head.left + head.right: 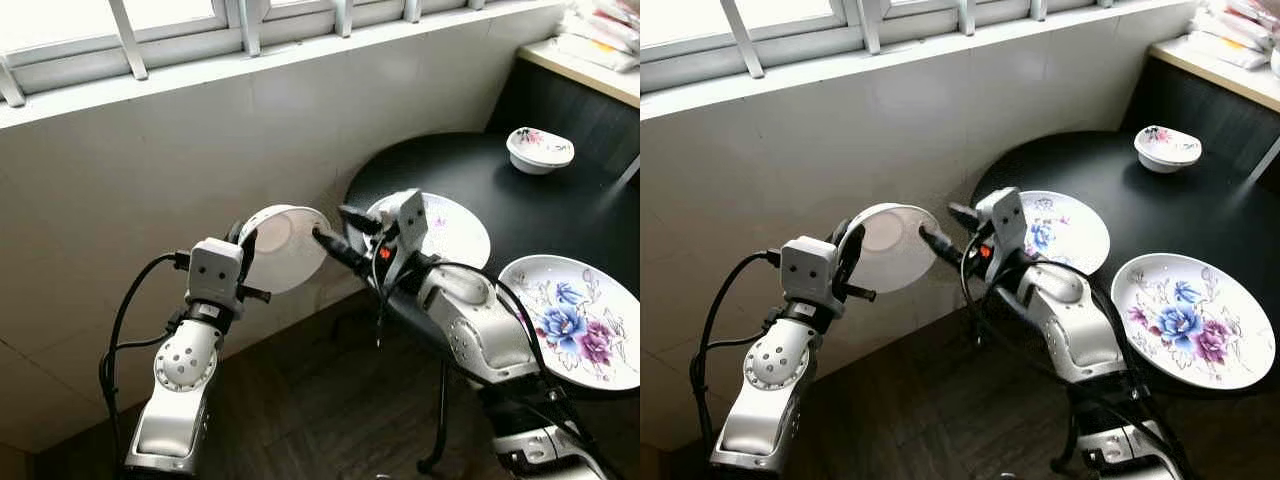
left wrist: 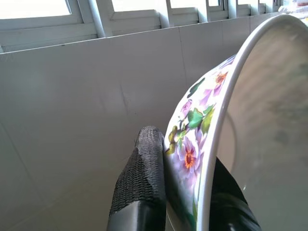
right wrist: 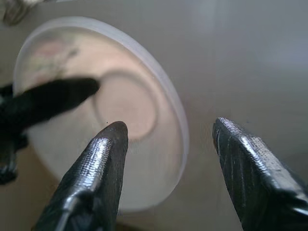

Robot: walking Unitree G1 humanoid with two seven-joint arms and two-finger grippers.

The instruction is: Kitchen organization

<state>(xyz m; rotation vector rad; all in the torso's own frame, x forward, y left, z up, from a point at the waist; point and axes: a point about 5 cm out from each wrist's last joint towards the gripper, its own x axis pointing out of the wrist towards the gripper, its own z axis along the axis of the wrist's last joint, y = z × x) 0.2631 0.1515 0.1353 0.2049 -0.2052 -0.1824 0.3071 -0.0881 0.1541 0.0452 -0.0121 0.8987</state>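
Item: white bowl (image 1: 285,247) with purple and orange flowers and green leaves on its outer wall, flowers inside too. Held on edge in the air beside the round black table (image 1: 480,180), off its rim and in front of the pale tiled wall (image 1: 150,200) below the window frame (image 1: 240,30).

Left gripper (image 1: 245,243): fingers (image 2: 139,183) closed on the bowl's rim, 1 outside, 1 inside.

Right gripper (image 1: 335,235): fingers (image 3: 98,168) spread wide, holding nothing, tips just at the bowl's open side, near the table's edge.

On the table: 1 floral plate (image 1: 455,230) close to the near edge behind the right gripper, 1 larger floral plate (image 1: 585,320) close to the rim nearest the robot, 1 small floral dish (image 1: 540,150) well back. Bare black surface lies between the 3.

Below: dark wood floor (image 1: 300,400), open under the bowl.
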